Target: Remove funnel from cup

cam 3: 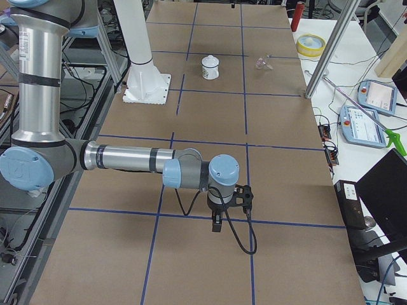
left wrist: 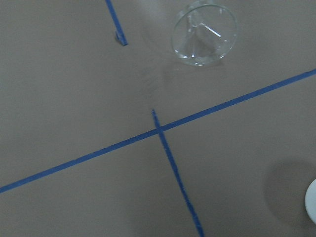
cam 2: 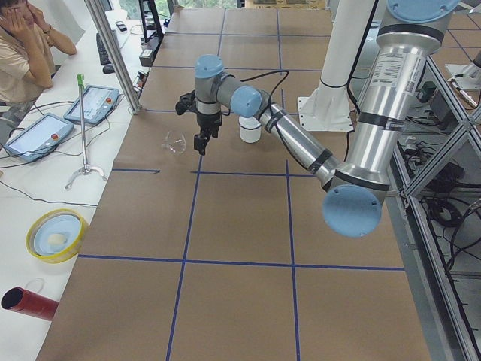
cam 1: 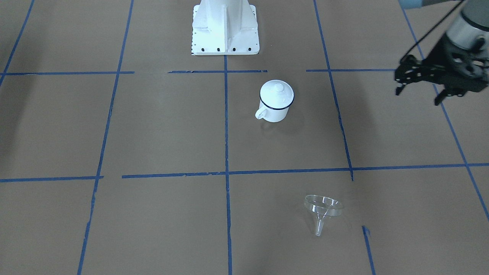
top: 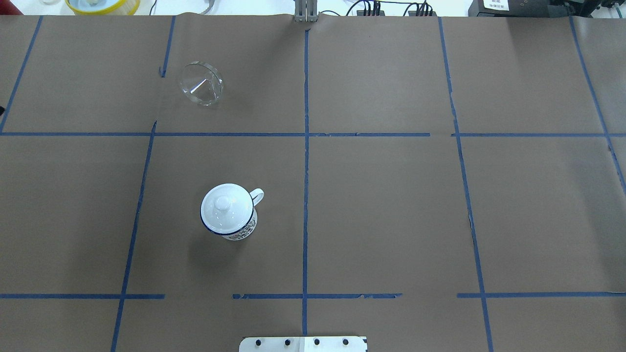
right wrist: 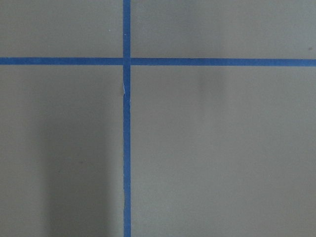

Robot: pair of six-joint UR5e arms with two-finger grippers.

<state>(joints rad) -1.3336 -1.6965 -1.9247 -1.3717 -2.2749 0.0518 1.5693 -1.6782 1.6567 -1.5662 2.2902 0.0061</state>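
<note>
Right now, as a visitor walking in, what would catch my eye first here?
A white cup with a knobbed lid on it stands on the brown table. The clear funnel lies tipped on its side, well apart from it. The left arm hangs above the table, jaws open and empty.

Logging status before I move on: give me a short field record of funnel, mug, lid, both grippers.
funnel: on its side on the table, apart from the enamel mug
enamel mug: upright, knobbed lid on it
left gripper: open, empty, touching neither
right gripper: far from both; open, empty
task: funnel out of mug
</note>
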